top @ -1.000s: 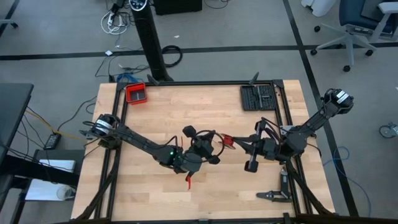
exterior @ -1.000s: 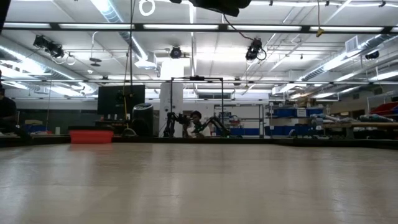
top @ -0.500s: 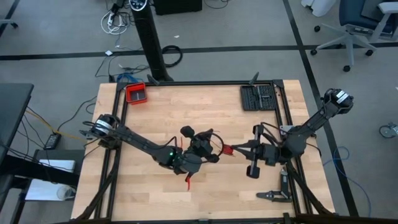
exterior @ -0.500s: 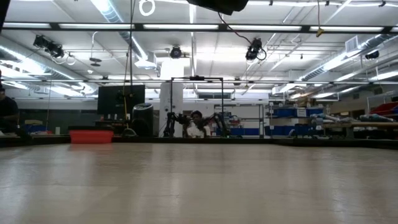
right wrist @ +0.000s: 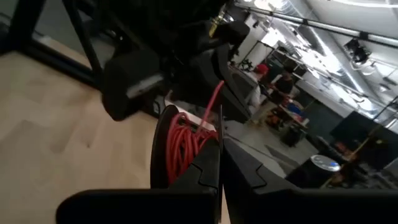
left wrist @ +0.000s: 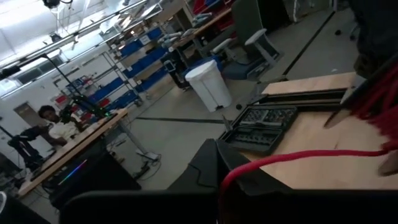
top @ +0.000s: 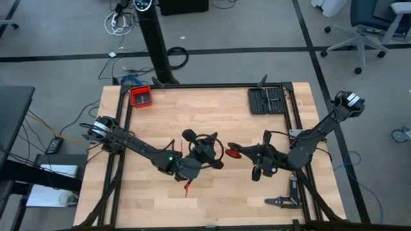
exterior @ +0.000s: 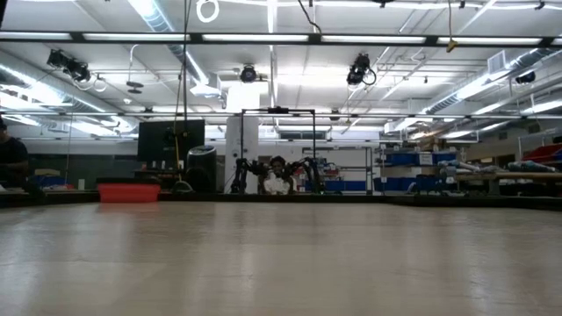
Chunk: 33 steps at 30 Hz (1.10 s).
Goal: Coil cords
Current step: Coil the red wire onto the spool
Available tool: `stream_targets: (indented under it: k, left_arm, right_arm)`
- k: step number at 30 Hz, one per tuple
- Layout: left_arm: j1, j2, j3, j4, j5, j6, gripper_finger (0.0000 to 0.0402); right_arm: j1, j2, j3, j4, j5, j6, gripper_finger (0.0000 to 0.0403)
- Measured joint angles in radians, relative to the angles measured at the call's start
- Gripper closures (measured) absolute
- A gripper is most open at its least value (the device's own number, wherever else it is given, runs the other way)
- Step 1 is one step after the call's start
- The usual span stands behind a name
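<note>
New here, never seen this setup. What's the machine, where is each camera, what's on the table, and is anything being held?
It is a robot with two dark arms at a wooden table, each ending in a two-finger gripper. The high view looks straight down; the low view looks level across the tabletop into the room; each wrist view looks out past that arm's own fingers.

Both grippers meet near the table's middle. The left gripper is shut on a thin red cord. The right gripper is shut on the same cord's coiled red bundle.

Also on the table: a red tray at the far left corner, a black tool case at the far right, and a dark tool near the right front edge.
</note>
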Motion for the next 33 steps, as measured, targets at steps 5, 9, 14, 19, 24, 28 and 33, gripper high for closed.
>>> stream_targets:
  k: [5, 9, 14, 19, 24, 28, 33]
  left_arm:
    - [0.0, 0.0, 0.0, 0.061, 0.024, -0.005, 0.0402]
    - [0.0, 0.0, 0.0, 0.1, 0.079, -0.034, 0.0402]
    - [0.007, 0.0, 0.0, 0.097, 0.148, -0.108, 0.0402]
    - [0.024, 0.0, 0.0, 0.097, 0.216, -0.189, 0.0402]
    - [0.045, 0.005, 0.0, 0.103, 0.291, -0.244, 0.0402]
    - [0.064, 0.014, 0.0, 0.11, 0.361, -0.27, 0.0402]
    - [0.074, 0.037, 0.0, 0.164, 0.411, -0.259, 0.0402]
  right_arm:
    - [-0.018, 0.001, 0.0, -0.028, 0.05, -0.045, 0.0399]
    - [-0.041, 0.002, 0.0, -0.052, 0.113, -0.052, 0.04]
    - [-0.076, 0.002, 0.0, -0.084, 0.134, -0.051, 0.0401]
    - [-0.111, 0.002, 0.0, -0.082, 0.133, -0.05, 0.0401]
    - [-0.146, 0.002, 0.0, -0.068, 0.132, -0.036, 0.0402]
    - [-0.17, 0.002, 0.0, -0.021, 0.129, -0.02, 0.0402]
    - [-0.192, 0.002, 0.0, 0.0, 0.137, -0.009, 0.0402]
